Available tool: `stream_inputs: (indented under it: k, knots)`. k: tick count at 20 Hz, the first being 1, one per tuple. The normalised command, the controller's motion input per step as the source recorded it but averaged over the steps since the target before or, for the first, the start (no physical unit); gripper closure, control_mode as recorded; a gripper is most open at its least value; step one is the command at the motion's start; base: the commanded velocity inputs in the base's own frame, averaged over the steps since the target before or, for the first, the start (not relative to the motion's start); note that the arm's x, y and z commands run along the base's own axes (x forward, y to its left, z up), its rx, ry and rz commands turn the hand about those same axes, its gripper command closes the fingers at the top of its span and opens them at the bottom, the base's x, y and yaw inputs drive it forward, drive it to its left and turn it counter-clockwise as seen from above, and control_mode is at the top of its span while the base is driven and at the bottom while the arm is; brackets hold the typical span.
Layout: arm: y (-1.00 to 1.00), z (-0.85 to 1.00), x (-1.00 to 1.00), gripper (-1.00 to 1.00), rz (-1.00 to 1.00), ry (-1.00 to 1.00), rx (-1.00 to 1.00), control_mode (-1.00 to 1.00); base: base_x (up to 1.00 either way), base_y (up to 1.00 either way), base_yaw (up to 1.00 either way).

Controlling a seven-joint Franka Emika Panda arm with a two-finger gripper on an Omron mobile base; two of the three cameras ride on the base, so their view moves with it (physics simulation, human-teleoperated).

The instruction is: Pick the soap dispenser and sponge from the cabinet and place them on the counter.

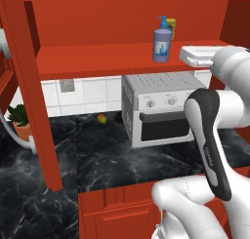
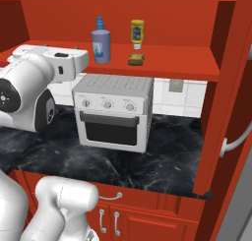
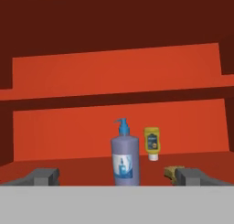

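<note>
The soap dispenser [image 3: 124, 161], lavender with a blue pump, stands upright on the red shelf of the cabinet [image 2: 177, 58]. In the hand view it is straight ahead of my gripper [image 3: 119, 178], between the lines of the two wide-apart fingertips [image 3: 43, 176], and nothing is held. The sponge [image 2: 136, 59], a small yellow-tan block, lies on the shelf to the right of the soap dispenser [image 2: 101, 43], partly behind my right fingertip in the hand view. My white hand [image 2: 69, 60] hovers at shelf height, just in front of the shelf edge. Below lies the black marble counter [image 2: 167, 161].
A yellow squeeze bottle [image 2: 137, 33] stands at the back of the shelf behind the sponge. A silver toaster oven [image 2: 115, 112] sits on the counter under the shelf. A small fruit [image 1: 101, 118] and a potted plant [image 1: 19, 121] are further left. Open cabinet doors [image 1: 34, 87] flank the shelf.
</note>
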Motion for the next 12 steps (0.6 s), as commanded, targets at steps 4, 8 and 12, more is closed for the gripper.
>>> stream_inputs:
  k: [4,8,12]
  knots:
    - [0.00,0.02,0.13,-1.00,0.00,0.00,0.00,-1.00,0.00,0.00,0.00]
    - [0.00,0.06,0.12,-1.00,0.00,-0.02,0.00,-1.00,0.00,0.00,0.00]
    - [0.00,0.05,0.09,-1.00,0.00,-0.04,0.00,-1.00,0.00,0.00,0.00]
